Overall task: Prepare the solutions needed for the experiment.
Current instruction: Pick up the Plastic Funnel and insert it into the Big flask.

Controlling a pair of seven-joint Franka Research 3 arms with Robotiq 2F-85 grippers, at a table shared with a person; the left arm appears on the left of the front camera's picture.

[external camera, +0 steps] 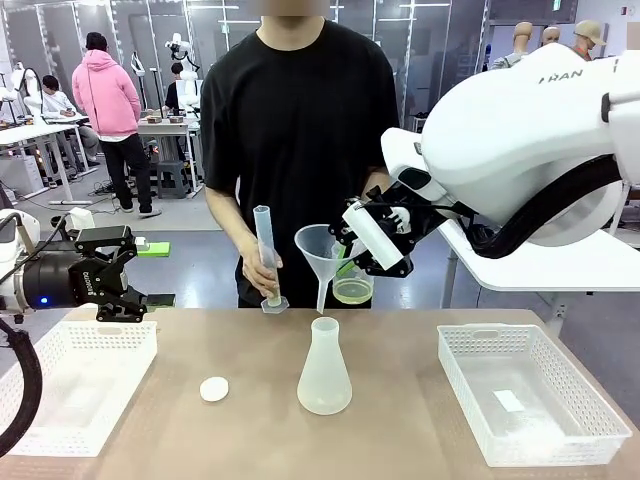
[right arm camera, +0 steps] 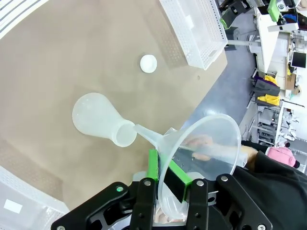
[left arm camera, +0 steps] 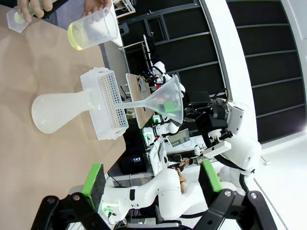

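Pinching the rim of a clear funnel (external camera: 318, 245), the right pincer (external camera: 372, 240) held its spout just above the flask (external camera: 324, 372) on the counter (external camera: 400, 440). Just behind the funnel, the person held a beaker (external camera: 352, 280) with the solutions (external camera: 352, 293), a shallow yellow-green layer at its bottom. It looked light but sloshy, and its thin plastic wall seemed slippery and squeezable, so a gentle upright mid-wall grip seemed safest. The left pincer (external camera: 122, 298), spread wide, hovered far left over a white basket (external camera: 60, 400).
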